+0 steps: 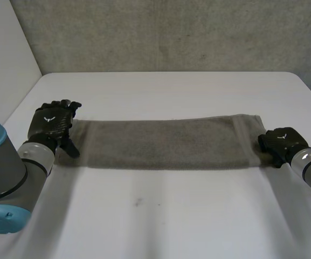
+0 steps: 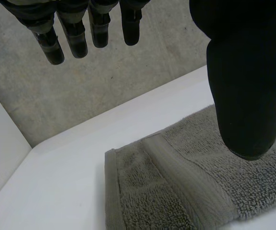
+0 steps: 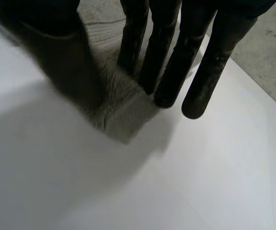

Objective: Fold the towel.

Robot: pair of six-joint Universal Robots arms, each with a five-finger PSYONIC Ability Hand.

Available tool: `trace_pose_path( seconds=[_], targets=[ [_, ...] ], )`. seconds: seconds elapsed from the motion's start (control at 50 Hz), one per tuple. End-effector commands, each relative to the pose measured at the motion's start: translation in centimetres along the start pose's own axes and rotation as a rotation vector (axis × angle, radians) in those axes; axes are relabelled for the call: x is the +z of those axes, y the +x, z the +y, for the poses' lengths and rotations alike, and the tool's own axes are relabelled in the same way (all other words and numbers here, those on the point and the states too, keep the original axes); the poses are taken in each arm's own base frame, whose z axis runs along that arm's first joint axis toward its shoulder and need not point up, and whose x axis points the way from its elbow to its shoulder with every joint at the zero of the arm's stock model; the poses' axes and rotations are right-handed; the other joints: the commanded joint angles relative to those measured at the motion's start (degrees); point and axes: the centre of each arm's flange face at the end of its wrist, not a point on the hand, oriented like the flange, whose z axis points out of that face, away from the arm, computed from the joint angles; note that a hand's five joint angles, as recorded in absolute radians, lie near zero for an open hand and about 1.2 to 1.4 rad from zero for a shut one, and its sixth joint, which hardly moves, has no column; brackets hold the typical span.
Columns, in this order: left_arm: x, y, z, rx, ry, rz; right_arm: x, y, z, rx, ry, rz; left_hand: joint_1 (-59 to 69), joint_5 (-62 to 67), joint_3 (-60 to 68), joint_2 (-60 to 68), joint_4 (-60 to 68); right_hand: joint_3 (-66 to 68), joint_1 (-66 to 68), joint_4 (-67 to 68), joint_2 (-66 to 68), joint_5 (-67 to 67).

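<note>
A grey towel (image 1: 166, 143) lies flat on the white table (image 1: 171, 216) as a long strip running left to right. My left hand (image 1: 50, 125) hovers at its left end, open. In the left wrist view the fingers (image 2: 73, 33) are straight above the table and the thumb (image 2: 243, 72) hangs over the towel's (image 2: 176, 191) banded end without gripping it. My right hand (image 1: 278, 143) is at the strip's right end. In the right wrist view its fingers (image 3: 176, 62) and thumb close on the towel's near corner (image 3: 123, 115), which sits between them.
A grey wall runs behind the table's far edge, and a white side wall (image 1: 4, 48) stands at the left. Bare tabletop stretches in front of the towel and behind it. My two forearms come in at the lower corners.
</note>
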Motion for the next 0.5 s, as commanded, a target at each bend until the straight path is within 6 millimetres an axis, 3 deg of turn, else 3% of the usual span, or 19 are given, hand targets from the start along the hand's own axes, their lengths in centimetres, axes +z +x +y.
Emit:
trace_pose_path(
  seconds=[0.02,0.06,0.12,0.16,0.18,0.22,0.28,0.32,0.34,0.42,0.44,0.46,0.48,0.5],
  targets=[
    [-0.1,0.1,0.2,0.002,-0.006,0.005,0.7,1.3,0.1,0.000,0.000,0.045,-0.1,-1.8,0.5,0.5,0.5,17.4,16.8,17.2,16.4,17.1],
    [-0.1,0.1,0.1,0.002,-0.005,0.005,0.9,2.9,0.5,-0.004,-0.008,0.091,-0.1,-1.8,0.5,0.5,0.5,17.4,16.8,17.2,16.4,17.1],
    [-0.2,0.1,0.1,0.002,-0.006,0.006,1.0,3.7,0.6,-0.014,-0.011,0.112,-0.1,-1.8,0.5,0.5,0.5,17.4,16.8,17.2,16.4,17.1],
    [-0.2,0.1,0.1,0.002,-0.006,0.006,1.0,5.7,1.4,-0.045,-0.037,0.157,-0.1,-1.8,0.5,0.5,0.5,17.4,16.8,17.2,16.4,17.1],
    [-0.2,0.1,0.1,0.002,-0.005,0.006,1.0,5.7,1.4,-0.046,-0.037,0.157,-0.1,-1.8,0.5,0.5,0.5,17.4,16.8,17.2,16.4,17.1],
    [-0.1,0.1,0.1,0.003,-0.005,0.005,0.8,8.1,2.5,-0.112,-0.083,0.209,-0.1,-1.8,0.5,0.5,0.5,17.4,16.8,17.2,16.4,17.1],
    [-0.1,0.0,0.1,0.003,-0.003,0.003,0.5,9.4,2.9,-0.156,-0.108,0.238,-0.1,-1.8,0.5,0.5,0.5,17.4,16.8,17.2,16.4,17.1],
    [-0.1,0.0,0.0,0.002,-0.002,0.001,0.0,11.8,2.7,-0.247,-0.152,0.307,-0.1,-1.8,0.5,0.5,0.5,17.4,16.8,17.2,16.4,17.1],
    [-0.1,-0.1,0.0,0.002,-0.001,-0.001,0.0,11.8,2.7,-0.247,-0.152,0.308,-0.1,-1.8,0.5,0.5,0.5,17.4,16.8,17.2,16.4,17.1],
    [-0.2,-0.3,-0.5,0.002,0.012,-0.006,-0.7,14.1,-0.2,-0.298,-0.138,0.399,-0.1,-1.8,0.5,0.5,0.5,17.4,16.8,17.2,16.4,17.1],
    [-0.2,-0.4,-0.7,0.001,0.018,-0.010,-0.9,14.1,-1.8,-0.308,-0.107,0.410,-0.1,-1.8,0.5,0.5,0.5,17.4,16.8,17.2,16.4,17.1],
    [-0.2,-0.4,-0.7,0.001,0.018,-0.010,-0.9,14.1,-1.8,-0.308,-0.107,0.410,-0.1,-1.8,0.5,0.5,0.5,17.4,16.8,17.2,16.4,17.1],
    [-0.2,-0.5,-0.7,0.001,0.021,-0.012,-0.9,13.1,-4.2,-0.324,-0.052,0.401,-0.1,-1.8,0.5,0.5,0.5,17.4,16.8,17.2,16.4,17.1],
    [-0.2,-0.5,-0.8,0.001,0.022,-0.012,-0.9,13.0,-4.2,-0.324,-0.052,0.401,-0.1,-1.8,0.5,0.5,0.5,17.4,16.8,17.2,16.4,17.1]
  ],
)
